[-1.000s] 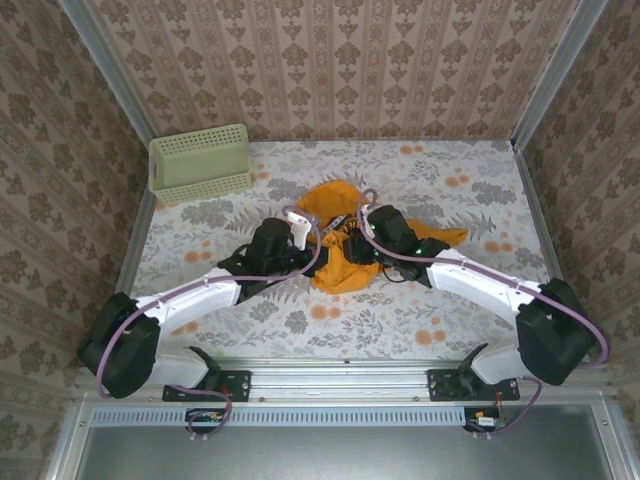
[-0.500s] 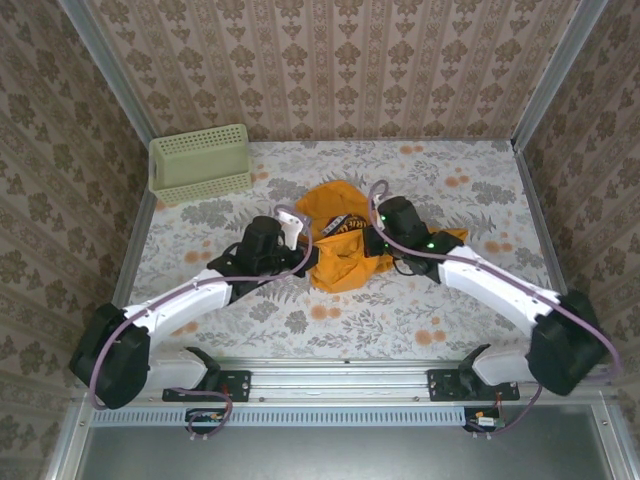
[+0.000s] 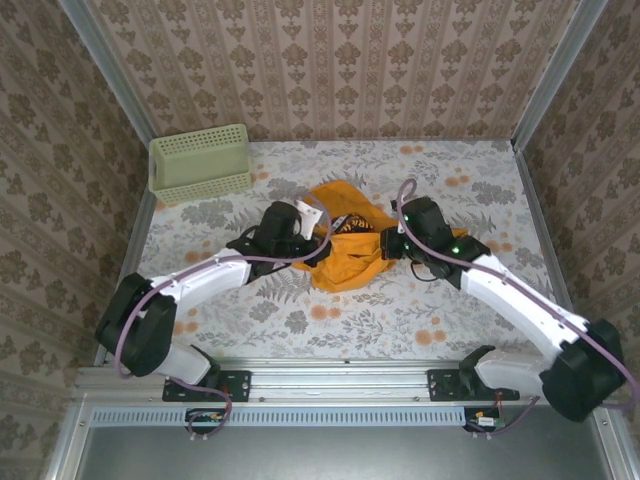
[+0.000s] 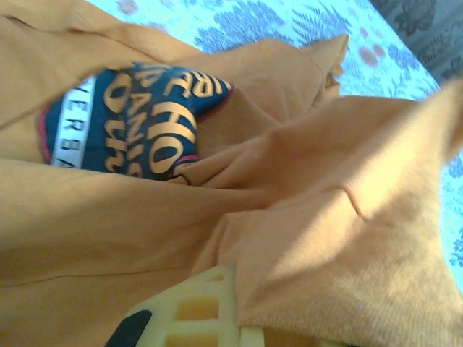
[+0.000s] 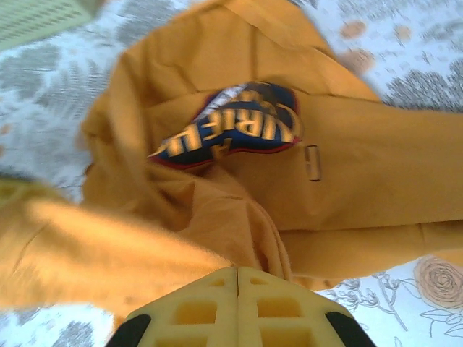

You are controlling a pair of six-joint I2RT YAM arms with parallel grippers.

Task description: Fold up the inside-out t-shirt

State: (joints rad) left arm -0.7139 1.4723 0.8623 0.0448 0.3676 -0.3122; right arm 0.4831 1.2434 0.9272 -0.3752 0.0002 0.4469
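Since a second earlier: the left arm had barely moved. The right wrist had moved off to the right, and more orange cloth lay open between the two claws.

Basket (image 3: 200,160): far left corner, well apart from the cloth.

Left gripper (image 3: 312,240): at the left edge of the t-shirt (image 3: 345,262). In its wrist view, one yellow pad of the left gripper (image 4: 206,307) showed at the bottom, with cloth lapped over it and rising from it in a taut ridge. Jaws pressed together, pinching that fold.

T-shirt: a crumpled heap at table centre, held between the two claws, plain orange face outward. One lobe peaked toward the far wall and a second sagged toward the bases. The heap was still longer across than far-to-near. Collar and hem could not be told apart. The print (image 3: 345,225), dark blue with orange letters and a white band, peeked from an opening near the top of the heap. It also showed in the left wrist view (image 4: 137,123) and the right wrist view (image 5: 231,126).

Right gripper (image 3: 393,243): at the right edge of the heap. In its wrist view the pads of the right gripper (image 5: 237,278) met flush. A ridge of t-shirt (image 5: 362,166) ran down into the tips, apparently nipped there.
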